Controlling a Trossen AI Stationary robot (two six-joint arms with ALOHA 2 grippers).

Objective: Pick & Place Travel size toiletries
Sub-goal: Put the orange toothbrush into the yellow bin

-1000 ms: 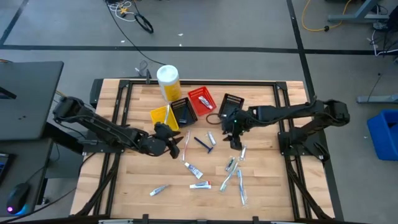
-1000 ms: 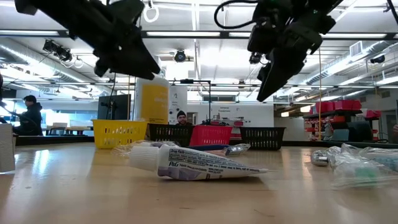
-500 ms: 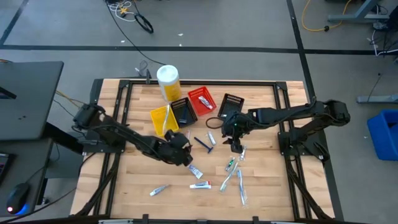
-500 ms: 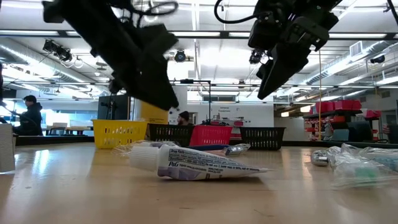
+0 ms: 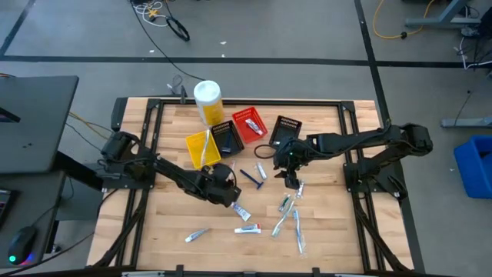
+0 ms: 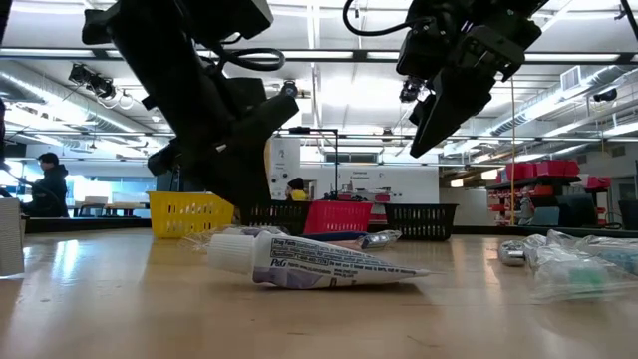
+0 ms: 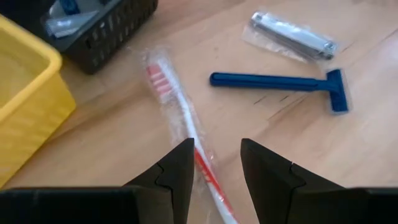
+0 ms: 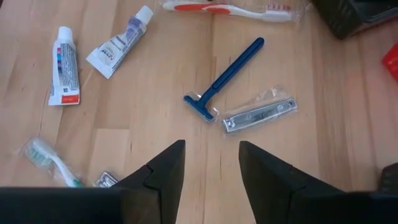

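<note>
Below our left gripper (image 7: 214, 168), whose fingers stand spread with nothing between them, lies a wrapped red toothbrush (image 7: 186, 146) flat on the table (image 5: 169, 223); its handle runs into the gap between our fingertips, though we cannot tell whether they touch it. Just beside it lies a blue razor (image 7: 280, 84), and past that a silver packet (image 7: 292, 37), both apart from the gripper. Seen from above, this gripper (image 5: 223, 188) sits low near the table's middle, just in front of the yellow basket (image 5: 201, 146).

Our right gripper (image 8: 208, 165) hangs higher, its fingers also spread and empty. Under it we see the same razor (image 8: 224, 78) with the packet (image 8: 260, 114) close beside it, two small tubes (image 8: 65, 65) well off to one side, and another wrapped toothbrush (image 8: 50, 160) nearer. From above, the right gripper (image 5: 290, 171) hovers in front of a black basket (image 5: 286, 131), with a cluster of wrapped items (image 5: 288, 211) on the table before it.

At the back stand four baskets in a row: the yellow one, a black one (image 5: 225, 138), a red one (image 5: 248, 125) and the second black one. Through the left wrist view, the black basket next to the yellow one holds something pale and wrapped, too cut off to name; the yellow one looks bare in the part we see. The red one holds a small white item we cannot identify. A yellow canister (image 5: 207, 101) stands behind them.

Level with the table, a white tube (image 6: 309, 261) lies on its side in front.
</note>
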